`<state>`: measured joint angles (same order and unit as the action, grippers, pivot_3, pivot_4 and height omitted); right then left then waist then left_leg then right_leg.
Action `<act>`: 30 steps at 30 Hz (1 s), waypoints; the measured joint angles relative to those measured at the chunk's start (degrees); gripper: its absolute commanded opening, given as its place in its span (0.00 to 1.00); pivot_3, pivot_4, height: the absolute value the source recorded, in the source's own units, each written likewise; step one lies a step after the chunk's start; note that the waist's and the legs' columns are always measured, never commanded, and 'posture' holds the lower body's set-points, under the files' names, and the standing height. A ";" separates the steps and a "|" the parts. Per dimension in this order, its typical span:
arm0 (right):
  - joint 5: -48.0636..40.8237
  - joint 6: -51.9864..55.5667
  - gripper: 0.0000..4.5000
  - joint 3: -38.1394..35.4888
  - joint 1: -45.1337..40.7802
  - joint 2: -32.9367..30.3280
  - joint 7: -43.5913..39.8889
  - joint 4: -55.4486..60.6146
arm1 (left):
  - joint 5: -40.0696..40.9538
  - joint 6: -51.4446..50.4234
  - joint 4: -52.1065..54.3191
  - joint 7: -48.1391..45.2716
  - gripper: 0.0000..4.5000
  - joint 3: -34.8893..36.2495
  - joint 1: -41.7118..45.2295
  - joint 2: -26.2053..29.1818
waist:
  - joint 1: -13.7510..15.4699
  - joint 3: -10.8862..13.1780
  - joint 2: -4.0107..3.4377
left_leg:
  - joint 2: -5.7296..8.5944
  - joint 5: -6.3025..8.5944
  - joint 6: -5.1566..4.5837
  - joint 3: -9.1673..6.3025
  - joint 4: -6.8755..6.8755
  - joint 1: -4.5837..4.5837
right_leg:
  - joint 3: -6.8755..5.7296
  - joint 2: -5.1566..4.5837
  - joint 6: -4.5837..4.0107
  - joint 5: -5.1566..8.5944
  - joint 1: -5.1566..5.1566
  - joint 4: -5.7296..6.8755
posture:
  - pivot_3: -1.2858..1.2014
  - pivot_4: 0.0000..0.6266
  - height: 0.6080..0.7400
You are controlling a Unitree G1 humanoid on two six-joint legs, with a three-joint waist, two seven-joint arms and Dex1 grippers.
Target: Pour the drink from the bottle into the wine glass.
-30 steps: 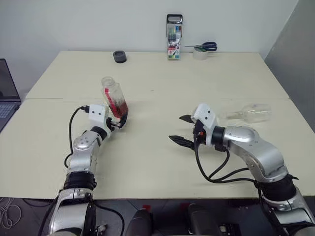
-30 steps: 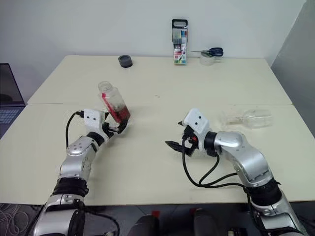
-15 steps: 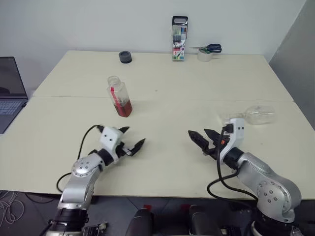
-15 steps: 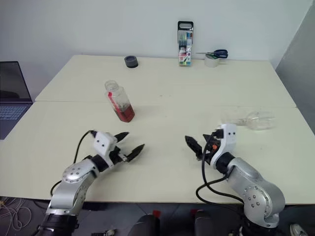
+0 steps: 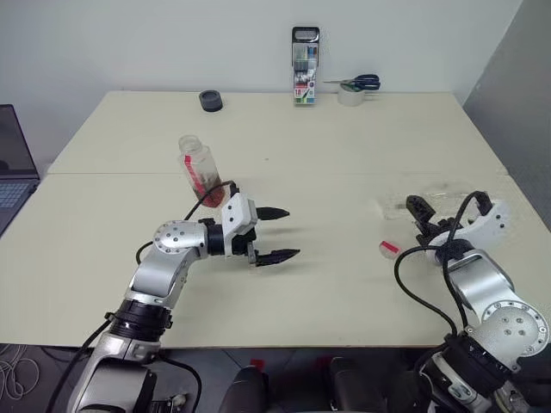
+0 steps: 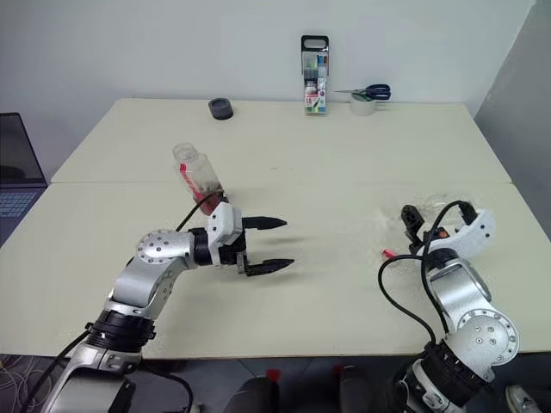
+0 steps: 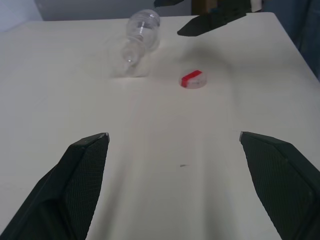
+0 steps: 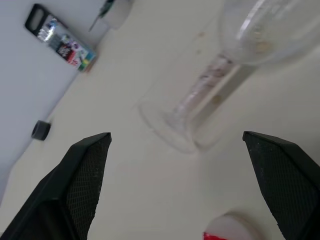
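As recorded, wine glass [image 8: 210,75]: lay on its side near the table's [image 5: 344,146] right edge, long axis crosswise, foot toward the middle.
Bottle [image 5: 200,169]: upright, uncapped, left of centre.
Cap [image 7: 192,79]: beside the glass.
Left gripper [image 5: 275,234]: agape, empty, pointing right.
Right gripper [image 8: 175,185]: agape, empty, facing the glass.

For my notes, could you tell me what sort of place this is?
Probably an office or lab workroom: a plain pale table against a bare wall, a laptop at its edge, and scissors beside a marker case.
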<state>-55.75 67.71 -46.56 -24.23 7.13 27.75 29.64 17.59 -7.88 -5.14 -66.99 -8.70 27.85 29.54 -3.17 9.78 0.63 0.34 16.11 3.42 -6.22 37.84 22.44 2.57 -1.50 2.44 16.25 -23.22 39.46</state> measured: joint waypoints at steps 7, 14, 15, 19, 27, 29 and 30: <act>-1.89 -8.34 1.00 0.41 -4.45 -2.62 3.98 -10.87 | -0.86 2.93 -3.93 -2.74 1.00 -0.52 3.39 -1.25 | -0.17 0.00 -0.07 | 0.00 0.00 -0.01 0.01 0.00 0.00 | 0.02 0.03 0.00 0.00 0.00 0.00 | 0.52 0.24 1.00; -1.96 -15.65 1.00 2.45 -7.02 -5.21 3.30 -21.77 | -0.93 3.34 -4.98 -3.99 1.00 -0.65 6.01 -2.86 | -0.17 0.05 -0.15 | 0.01 0.00 -0.01 0.01 0.02 0.03 | 0.07 0.03 0.00 0.00 0.00 -0.01 | 0.52 0.24 1.00; -1.95 -16.60 1.00 2.97 -7.45 -5.83 2.79 -23.37 | -0.98 3.34 -4.98 -4.04 1.00 -0.69 6.58 -3.08 | -0.19 0.05 -0.16 | 0.00 0.00 -0.01 0.02 0.02 0.03 | 0.07 0.04 0.00 0.00 0.00 -0.01 | 0.52 0.24 1.00; -2.06 -20.01 1.00 3.45 -8.64 -7.10 1.47 -28.07 | -1.18 3.32 -5.01 -4.16 1.00 -1.07 7.28 -3.57 | -0.25 0.05 -0.20 | 0.00 0.00 -0.01 0.02 0.01 0.03 | 0.09 0.04 0.00 0.00 0.00 -0.01 | 0.52 0.24 1.00; -4.43 -25.85 1.00 3.41 -11.41 -8.57 -1.01 -36.26 | -1.29 2.29 -5.06 -3.95 1.00 -1.09 7.32 -3.59 | -0.39 0.06 -0.21 | -0.03 0.00 -0.01 0.03 0.02 0.01 | 0.11 0.08 0.00 0.00 0.00 -0.01 | 0.52 0.24 1.00; -4.86 -26.78 1.00 3.42 -11.72 -8.86 -1.73 -37.48 | -1.31 2.09 -5.06 -3.90 1.00 -1.09 7.32 -3.58 | -0.49 0.06 -0.21 | -0.03 0.00 -0.02 0.04 0.03 0.02 | 0.12 0.08 0.00 0.00 0.00 0.00 | 0.52 0.24 1.00; -5.11 -27.25 1.00 3.42 -11.98 -9.01 -2.03 -38.21 | -1.32 2.08 -5.06 -3.90 1.00 -1.10 7.32 -3.58 | -0.53 0.06 -0.21 | -0.03 0.00 -0.01 0.04 0.03 0.02 | 0.13 0.08 0.00 0.00 0.00 -0.01 | 0.52 0.24 1.00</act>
<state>-60.86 40.46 -43.14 -36.20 -1.89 25.72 -8.57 16.26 -5.80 -10.20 -70.89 -9.80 35.17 25.96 -3.69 9.83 0.42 0.31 16.11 3.40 -6.17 37.87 22.46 2.69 -1.42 2.44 16.25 -23.22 39.45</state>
